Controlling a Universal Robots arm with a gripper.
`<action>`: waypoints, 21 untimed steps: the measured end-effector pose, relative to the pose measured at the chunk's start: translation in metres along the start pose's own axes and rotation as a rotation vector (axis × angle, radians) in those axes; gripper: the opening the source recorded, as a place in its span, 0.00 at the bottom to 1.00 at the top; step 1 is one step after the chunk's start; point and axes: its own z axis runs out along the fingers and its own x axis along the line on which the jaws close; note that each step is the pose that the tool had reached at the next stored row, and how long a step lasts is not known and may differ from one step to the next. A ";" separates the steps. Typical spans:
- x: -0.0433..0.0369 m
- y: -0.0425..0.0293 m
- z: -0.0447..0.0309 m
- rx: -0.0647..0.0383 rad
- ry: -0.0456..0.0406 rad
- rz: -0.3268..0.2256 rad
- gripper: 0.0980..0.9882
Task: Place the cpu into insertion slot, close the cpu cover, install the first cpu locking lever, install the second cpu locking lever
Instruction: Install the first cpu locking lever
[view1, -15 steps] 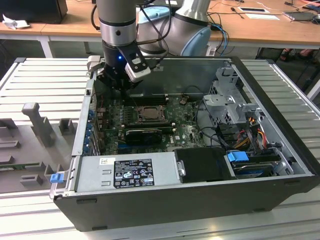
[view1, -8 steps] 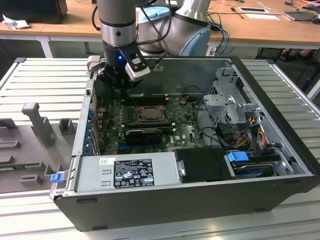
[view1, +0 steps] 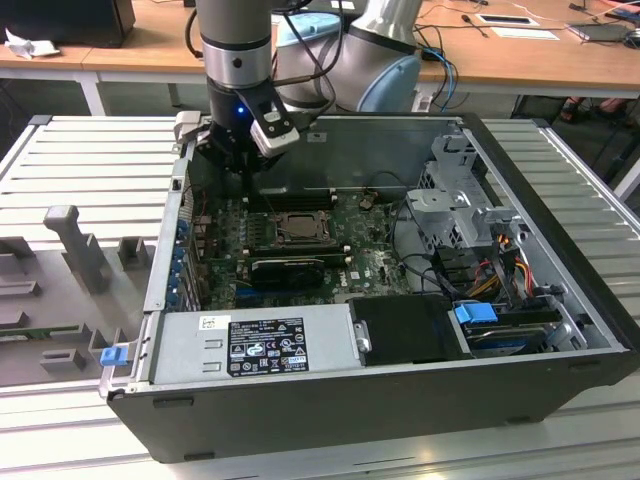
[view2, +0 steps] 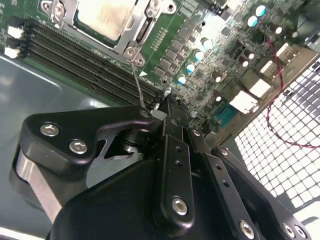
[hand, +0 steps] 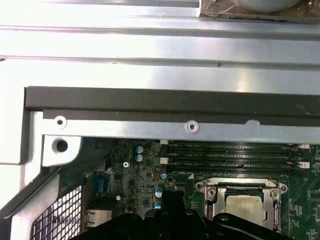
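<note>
- Case (view1: 400, 412): one, open-topped. Its near left corner shows in the exterior view. In the first wrist view a wall of it crosses above the slot.
- Arm (view1: 237, 45): one. Its upper part is cut off in the exterior view. It reaches down into the case just off the slot's corner, toward the exterior view's left.
- Board (view2: 200, 55): one, green, lying around the slot. The arm hides part of it in both wrist views.
- Gripper (view2: 166, 106): one. Its jaws are drawn together with no gap showing between the tips, and it stands beside the slot's corner. The lever's free end runs right up to the tips. I cannot tell whether it is pinched or merely touched. In the exterior view the tips are lost in shadow.
- Slot (view1: 272, 228): one, near the middle of the board.
- Cover (view2: 128, 31): one, lying down flat over the slot. It is partly cut off by the picture's edge.
- Cpu (view2: 107, 17): one, seated in the slot and showing through the cover's window. It is cut off at the edge in both wrist views.
- Lever (view2: 136, 75): one counted, a thin wire rising from the slot's corner to the gripper.
</note>
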 end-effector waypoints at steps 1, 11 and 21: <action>-0.0001 0.0001 0.0000 0.000 0.0000 0.000 0.01; -0.0313 0.0034 0.0006 0.000 0.0002 -0.001 0.01; -0.0544 0.0028 0.0016 0.001 0.0002 -0.001 0.01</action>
